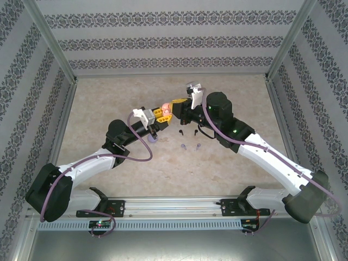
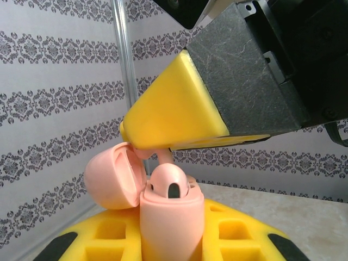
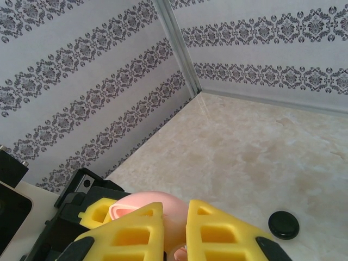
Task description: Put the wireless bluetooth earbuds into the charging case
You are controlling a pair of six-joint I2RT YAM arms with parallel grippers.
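Left gripper [image 1: 162, 115] clamps one open pale pink case [image 2: 171, 217], its lid tipped back to the left, with one pink earbud [image 2: 172, 184] seated inside. Right gripper [image 1: 173, 106], fingers nearly together, pinches a second pink earbud [image 2: 163, 157], whose stem reaches the case mouth. On the table [image 1: 109, 98], nearer the arm bases, lie two black earbuds [image 1: 181, 131] and two lilac earbuds [image 1: 185, 147], all four apart from one another; one round black case [image 3: 283, 224] also lies on the table.
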